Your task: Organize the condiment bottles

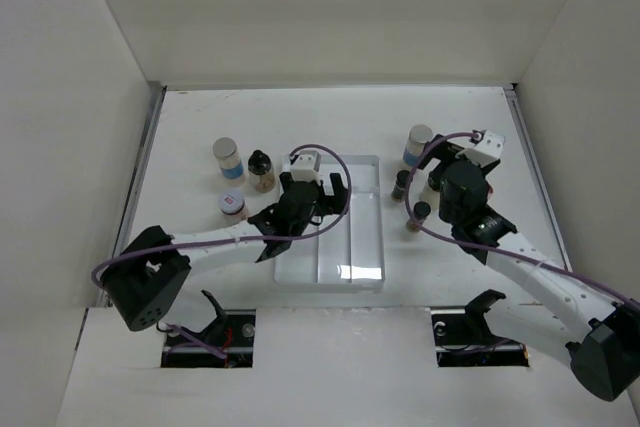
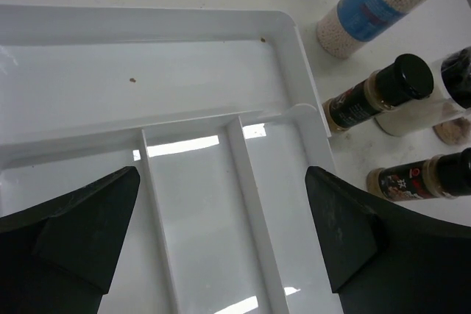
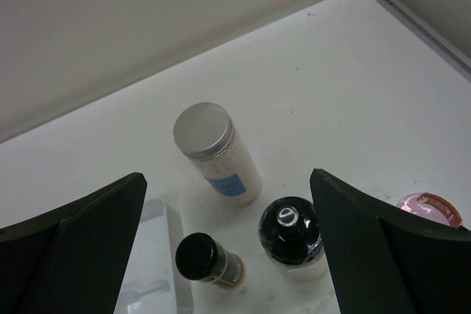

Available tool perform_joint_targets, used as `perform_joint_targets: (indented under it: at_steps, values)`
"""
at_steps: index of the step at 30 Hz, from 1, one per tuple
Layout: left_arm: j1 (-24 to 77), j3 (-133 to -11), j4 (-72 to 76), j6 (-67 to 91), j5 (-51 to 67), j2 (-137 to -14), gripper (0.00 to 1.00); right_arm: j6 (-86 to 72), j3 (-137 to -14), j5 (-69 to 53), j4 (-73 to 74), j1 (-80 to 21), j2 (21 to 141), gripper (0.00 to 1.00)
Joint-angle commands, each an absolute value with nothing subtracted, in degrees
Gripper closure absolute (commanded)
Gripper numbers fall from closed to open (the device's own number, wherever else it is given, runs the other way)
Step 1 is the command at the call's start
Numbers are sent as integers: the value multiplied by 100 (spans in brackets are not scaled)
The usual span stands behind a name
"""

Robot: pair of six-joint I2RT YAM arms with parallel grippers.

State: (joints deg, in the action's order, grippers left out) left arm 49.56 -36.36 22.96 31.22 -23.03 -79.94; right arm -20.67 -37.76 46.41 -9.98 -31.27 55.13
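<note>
Condiment bottles: none in the tray [image 1: 362, 232] yet. All stand upright on the surface [image 1: 330, 117], in two clusters flanking the clear divided tray.

Right cluster: silver-capped jar [image 3: 213, 148] with a blue label stands farthest back. Small black-capped bottle [image 3: 206, 259] and wider black-capped jar [image 3: 293, 237] sit just in front of it, close together. A pink cap [image 3: 429, 209] shows at the edge of the wrist view.

Left cluster: second silver-capped jar [image 1: 228, 159], dark-capped bottle [image 1: 261, 169] beside it, light-capped jar [image 1: 233, 204] nearer the arm bases.

Judgement: the tray sits central so that each arm can feed it from its own side.

Right pincer [image 3: 228, 218]: jaws spread wide, holding nothing, hovering above the right cluster. Reads as lining up a first pick. The two black-capped items stand tight, so a finger could nudge the neighbour.

Left pincer [image 2: 221, 211]: also spread wide and empty, above the tray's divided end rather than over its own cluster.
</note>
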Motion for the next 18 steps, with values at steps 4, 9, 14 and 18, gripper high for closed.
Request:
perform_joint_targets:
  at_steps: [4, 9, 14, 18]
  values:
    - [4856, -3771, 2303, 3032, -2733, -7560, 0, -2100, -3709, 3702, -1538, -3300, 5616, 0]
    - [4645, -3753, 2268, 2804, -3049, -7093, 0, -2311, -3613, 3288, -1871, -3528, 5678, 0]
    - [4470, -3928, 1768, 2663, -3611, -6672, 0, -2382, -3525, 2786, -2004, -3827, 5581, 57]
    - [4267, -3938, 1013, 2689, -3902, -6136, 5, -2408, -3463, 2567, -2056, -4213, 5537, 85]
